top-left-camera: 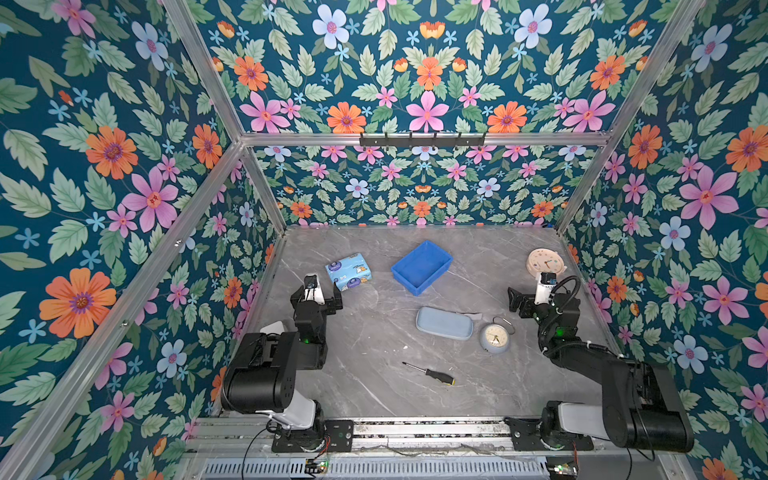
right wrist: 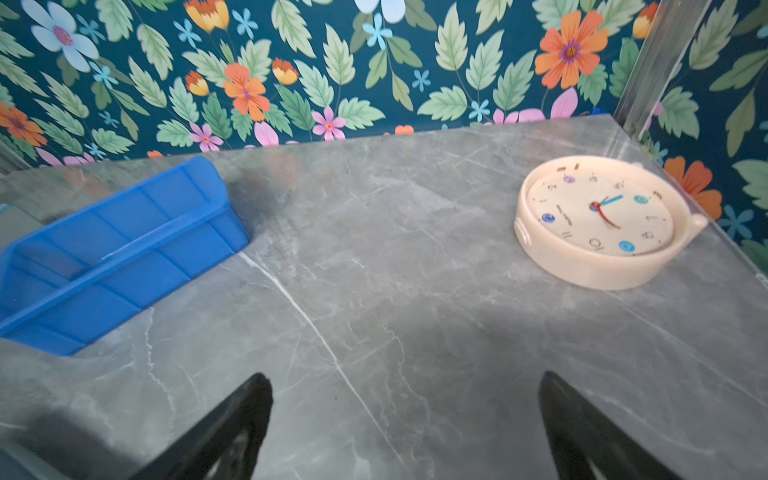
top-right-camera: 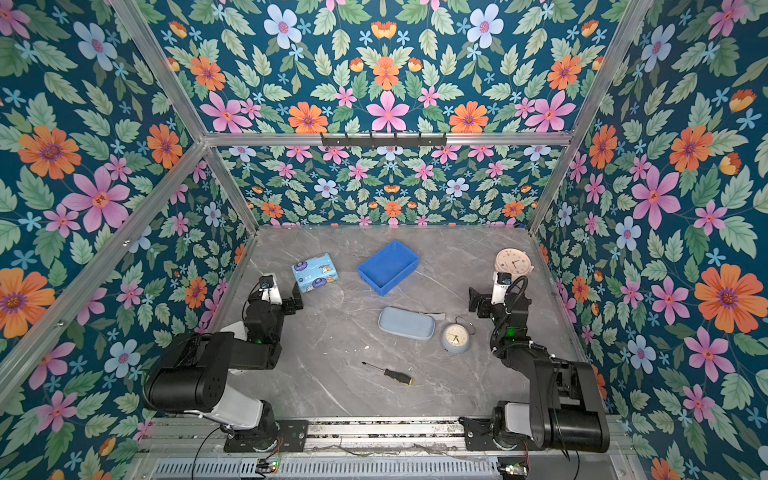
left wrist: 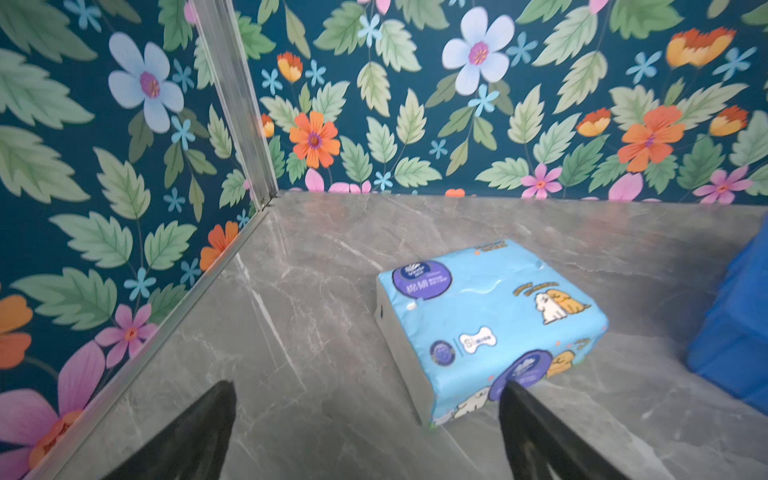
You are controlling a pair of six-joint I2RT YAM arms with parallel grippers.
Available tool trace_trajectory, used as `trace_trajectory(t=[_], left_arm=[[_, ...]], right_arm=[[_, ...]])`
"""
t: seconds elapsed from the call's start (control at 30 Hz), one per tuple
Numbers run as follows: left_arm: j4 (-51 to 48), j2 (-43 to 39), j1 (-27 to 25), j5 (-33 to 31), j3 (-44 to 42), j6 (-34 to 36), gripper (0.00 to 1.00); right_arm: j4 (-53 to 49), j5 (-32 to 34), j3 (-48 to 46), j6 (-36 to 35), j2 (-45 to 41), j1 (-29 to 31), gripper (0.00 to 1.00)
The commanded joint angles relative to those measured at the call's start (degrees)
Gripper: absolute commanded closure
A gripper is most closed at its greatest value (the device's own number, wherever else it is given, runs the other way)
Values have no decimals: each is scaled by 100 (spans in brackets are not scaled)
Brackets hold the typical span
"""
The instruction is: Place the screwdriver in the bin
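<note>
The screwdriver (top-left-camera: 430, 372) (top-right-camera: 388, 372), with a thin dark shaft and a black handle tipped yellow, lies flat on the grey marble table near the front, between the two arms. The bright blue bin (top-left-camera: 434, 277) (top-right-camera: 401, 277) stands empty toward the back centre. It also shows in the right wrist view (right wrist: 124, 282) and at the edge of the left wrist view (left wrist: 739, 332). My left gripper (top-left-camera: 316, 293) (left wrist: 368, 390) is open over bare table beside a tissue pack. My right gripper (top-left-camera: 536, 293) (right wrist: 405, 380) is open over bare table, holding nothing. Both are far behind the screwdriver.
A blue printed tissue pack (top-left-camera: 348, 271) (left wrist: 490, 316) lies left of the bin. A pale blue flat case (top-left-camera: 444, 323) and a small grey-blue alarm clock (top-left-camera: 494, 338) lie mid-table. A cream round clock (top-left-camera: 545, 262) (right wrist: 598, 220) lies at the back right. Floral walls enclose three sides.
</note>
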Motion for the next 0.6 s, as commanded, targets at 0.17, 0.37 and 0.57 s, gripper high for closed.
trace_trajectory(t=[0.17, 0.37, 0.57], left_arm=[[-1567, -1021, -368, 969, 308, 829, 0], [-3198, -1587, -1018, 1580, 869, 1767, 0], [-4199, -1972, -1871, 1780, 1189, 2495, 0]], right_arm=[[-1824, -572, 269, -496, -1252, 7, 1], [-3120, -1358, 594, -1115, -2188, 26, 1], [-4850, -2305, 1018, -1916, -2756, 255, 1]])
